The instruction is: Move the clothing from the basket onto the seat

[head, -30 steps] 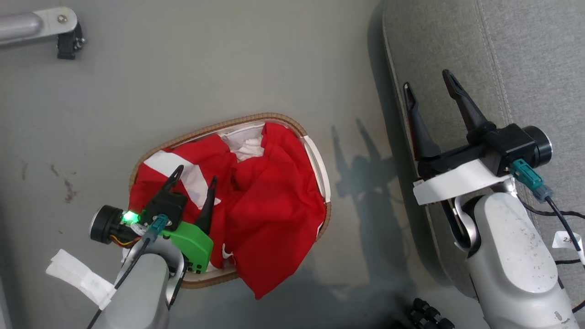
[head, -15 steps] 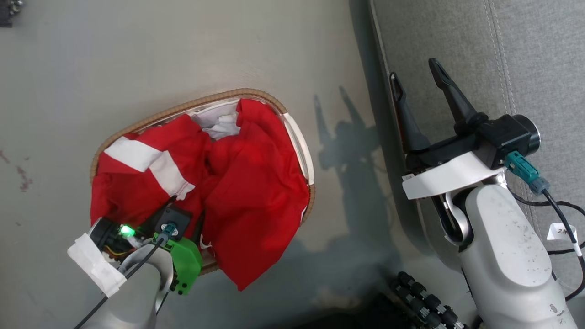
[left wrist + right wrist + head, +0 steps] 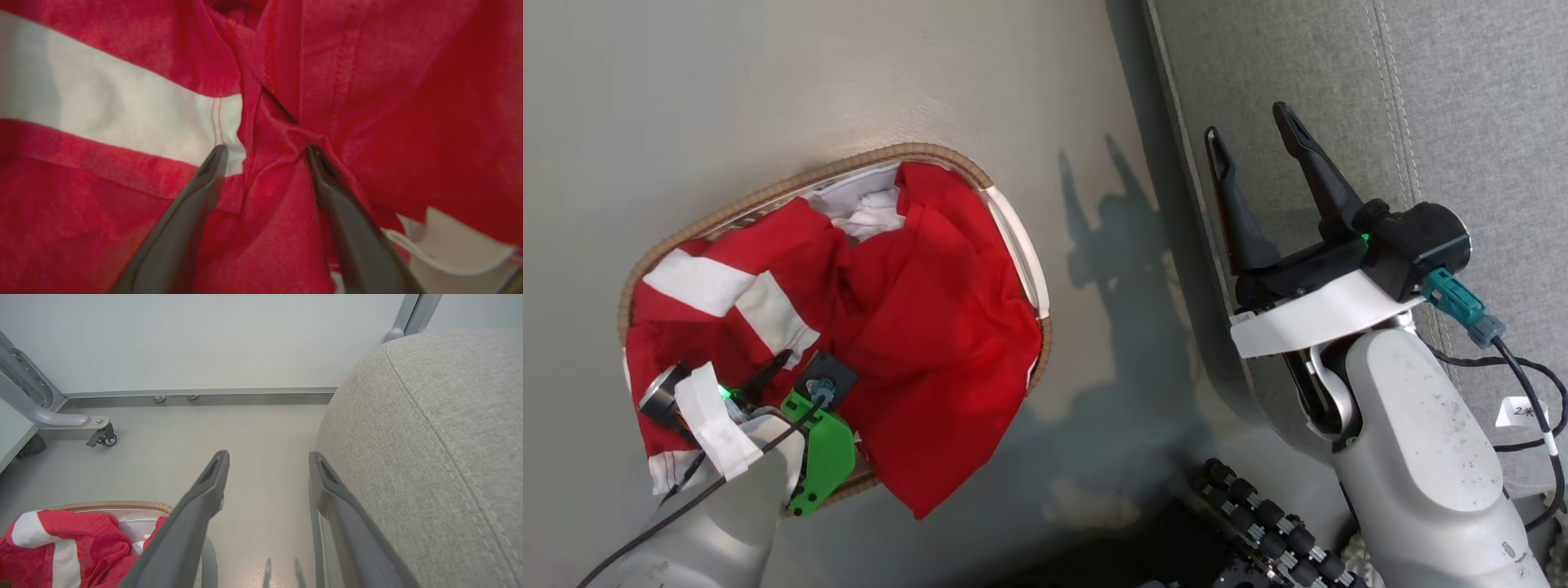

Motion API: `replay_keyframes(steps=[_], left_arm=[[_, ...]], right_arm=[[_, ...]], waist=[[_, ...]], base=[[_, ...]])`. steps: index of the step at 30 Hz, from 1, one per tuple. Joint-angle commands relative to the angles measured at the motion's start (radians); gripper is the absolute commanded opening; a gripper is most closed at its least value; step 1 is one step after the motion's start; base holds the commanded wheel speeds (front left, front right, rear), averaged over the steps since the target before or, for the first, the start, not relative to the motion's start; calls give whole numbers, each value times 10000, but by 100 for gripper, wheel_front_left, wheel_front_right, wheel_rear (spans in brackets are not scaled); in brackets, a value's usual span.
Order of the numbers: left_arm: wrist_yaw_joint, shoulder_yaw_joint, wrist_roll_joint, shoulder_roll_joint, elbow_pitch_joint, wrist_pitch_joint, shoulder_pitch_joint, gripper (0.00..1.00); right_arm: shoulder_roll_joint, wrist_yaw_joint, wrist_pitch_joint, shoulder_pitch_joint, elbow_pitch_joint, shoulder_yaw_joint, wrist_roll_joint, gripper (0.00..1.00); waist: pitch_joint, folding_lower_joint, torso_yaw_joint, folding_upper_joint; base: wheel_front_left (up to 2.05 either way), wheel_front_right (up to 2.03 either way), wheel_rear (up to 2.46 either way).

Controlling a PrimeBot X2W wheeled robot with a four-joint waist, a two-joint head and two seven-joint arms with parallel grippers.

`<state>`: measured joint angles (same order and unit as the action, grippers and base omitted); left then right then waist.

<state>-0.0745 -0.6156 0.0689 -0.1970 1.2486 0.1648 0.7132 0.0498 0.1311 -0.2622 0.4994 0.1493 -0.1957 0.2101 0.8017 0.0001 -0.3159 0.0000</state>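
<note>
Since a second ago the left end effector (image 3: 265, 152) has dropped from hovering over the bright red fabric clothing with white bands (image 3: 915, 327) down into it. Its fingers (image 3: 192, 204) now press into the folds either side of a ridge. The head camera swung too, so the whole view shifted.

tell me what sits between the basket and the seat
Bare grey floor, with just the shadow of the right gripper on it. The head view shows the stretch between basket and seat from above; the right wrist view shows it too.
</note>
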Motion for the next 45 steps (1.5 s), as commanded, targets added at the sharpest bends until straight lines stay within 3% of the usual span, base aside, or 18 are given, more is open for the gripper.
replay_keyframes(steps=[1,22,24,25,34,45], left_arm=[[66,-92,88,-120,79,-92,236,100],[359,-604,165,-669,383,-1174,1053,100],[372,-600,118,-666,388,-1229,1067,45],[328,-530,-21,-593,394,-1187,1060,0],[505,-325,-557,-154,368,-529,516,0],[498,-38,-1297,581,348,633,-333,0]], right_arm=[[25,-7,-42,82,-57,-18,118,100],[24,-7,-40,426,-361,-352,815,100],[26,-7,-40,431,-358,-372,862,100],[24,-7,-40,430,-303,-389,880,100],[26,-7,-36,274,-87,-287,641,100],[30,-7,-34,-408,367,160,-25,100]], waist=[[186,-1,-167,0],[1178,-1,-685,0],[1185,-1,-707,0],[1144,-1,-721,0],[184,-1,-587,0],[-1903,-1,252,0]], base=[[0,0,0],[0,0,0],[0,0,0],[0,0,0],[0,0,0],[0,0,0]])
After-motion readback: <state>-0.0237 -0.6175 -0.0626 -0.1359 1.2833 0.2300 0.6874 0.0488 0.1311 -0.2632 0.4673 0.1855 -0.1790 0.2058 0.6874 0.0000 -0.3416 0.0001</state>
